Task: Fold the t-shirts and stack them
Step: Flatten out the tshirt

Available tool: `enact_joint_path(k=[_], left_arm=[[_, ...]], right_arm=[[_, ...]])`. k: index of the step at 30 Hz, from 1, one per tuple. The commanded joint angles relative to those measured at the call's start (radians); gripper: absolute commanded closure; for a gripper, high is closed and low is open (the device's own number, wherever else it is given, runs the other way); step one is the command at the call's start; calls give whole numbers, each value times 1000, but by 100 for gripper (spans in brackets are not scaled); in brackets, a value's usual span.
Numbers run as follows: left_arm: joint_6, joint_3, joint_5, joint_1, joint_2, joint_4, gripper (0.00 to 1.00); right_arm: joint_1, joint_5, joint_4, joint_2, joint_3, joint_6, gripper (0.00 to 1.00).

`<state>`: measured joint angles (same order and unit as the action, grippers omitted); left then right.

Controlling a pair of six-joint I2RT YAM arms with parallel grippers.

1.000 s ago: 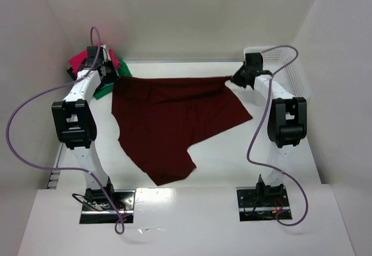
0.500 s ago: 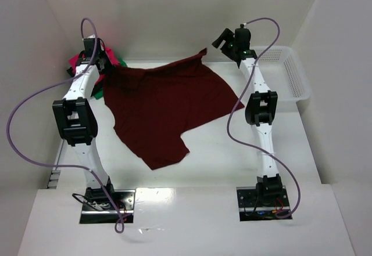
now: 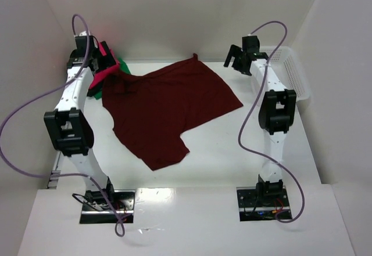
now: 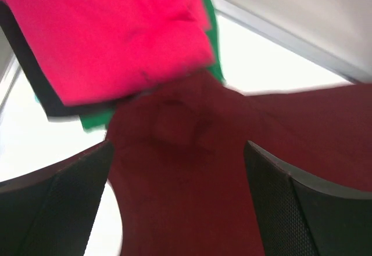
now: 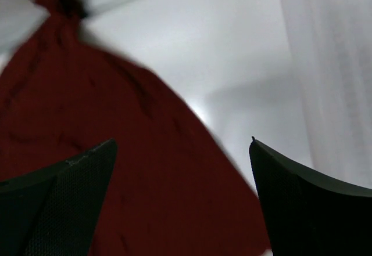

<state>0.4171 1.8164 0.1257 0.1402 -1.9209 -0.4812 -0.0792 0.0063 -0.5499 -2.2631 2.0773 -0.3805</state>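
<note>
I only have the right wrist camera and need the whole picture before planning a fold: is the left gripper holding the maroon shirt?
Observer: No. The left gripper is open above the maroon shirt's far left corner, with nothing between its jaws.
Operator: What sits next to that corner?
Observer: A folded pile, with the pink shirt on top and edges of a black shirt and a green shirt showing under it. The maroon cloth reaches the pile's edge.
Operator: Is the maroon shirt folded?
Observer: No. It lies spread on the table, somewhat bunched at that corner.
</note>
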Motion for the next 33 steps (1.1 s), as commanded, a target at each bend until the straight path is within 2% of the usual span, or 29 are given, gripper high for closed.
enact_joint_path(k=[1, 9, 11, 15, 17, 18, 19, 21, 22, 23, 26, 33], left_arm=[[-34, -162, -69, -118, 215, -40, 0], [75, -497, -155, -370, 350, -91, 0], [87, -532, -176, -396, 370, -91, 0], [100, -581, -186, -467, 388, -117, 0], [111, -597, -186, -479, 388, -117, 3], [120, -618, -186, -479, 388, -117, 9], [120, -618, -175, -479, 375, -117, 9], [120, -640, -152, -488, 350, -117, 18], [120, -640, -152, -488, 350, -117, 21], [120, -640, -141, -488, 341, -117, 27], [108, -640, -132, -488, 330, -117, 33], [42, -542, -112, -488, 258, -117, 34]], right_arm=[[4, 28, 105, 219, -286, 55, 0], [-37, 6, 79, 257, -503, 95, 0], [-50, 30, 79, 257, -542, 104, 7], [-80, 40, 103, 257, -589, 115, 31], [-89, 40, 104, 257, -589, 115, 36], [-103, 40, 116, 267, -609, 124, 49], [-103, 49, 116, 267, -609, 124, 49], [-134, 92, 116, 277, -629, 124, 68], [-148, 101, 116, 277, -629, 124, 74], [-160, 119, 116, 277, -641, 133, 74], [-183, 179, 79, 277, -660, 134, 76], [-194, 233, -71, 240, -657, 144, 81]])
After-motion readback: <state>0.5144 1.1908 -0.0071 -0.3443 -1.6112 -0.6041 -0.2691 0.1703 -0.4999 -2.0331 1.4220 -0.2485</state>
